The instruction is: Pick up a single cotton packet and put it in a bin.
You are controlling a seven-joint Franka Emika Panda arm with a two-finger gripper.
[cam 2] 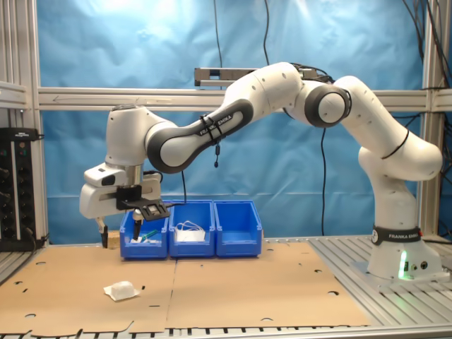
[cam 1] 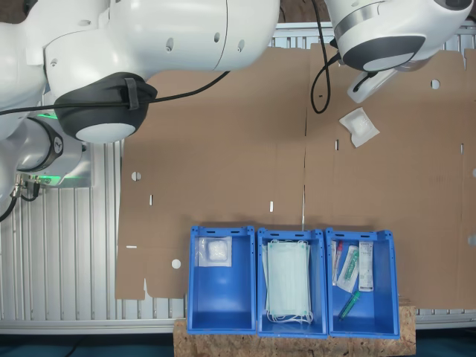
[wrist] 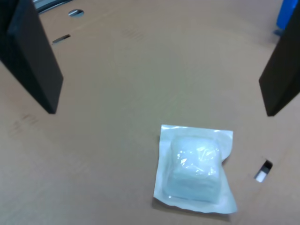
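In the first exterior view a cotton packet (cam 1: 358, 126) lies flat on the brown cardboard sheet (cam 1: 223, 178), near the first exterior view's upper right and just under the arm's white wrist, well apart from the three blue bins (cam 1: 291, 281) lined up along the near edge; the bin at the first exterior view's left holds a second cotton packet (cam 1: 215, 251), the middle one a stack of pale green face masks (cam 1: 288, 279), and the third a few narrow sachets (cam 1: 355, 269). In the second exterior view the gripper (cam 2: 121, 230) hangs above the cardboard toward the second exterior view's left, in front of the bins, with the loose packet (cam 2: 121, 290) lying on the sheet below it, clear of the fingers (one finger is hard to make out against the bin behind). In the wrist view the two dark fingers (wrist: 33, 56) stand wide apart with nothing between them, and the packet (wrist: 195, 168) sits on the cardboard beneath, off-centre from the gap, beside a small slot (wrist: 264, 169) cut in the sheet.
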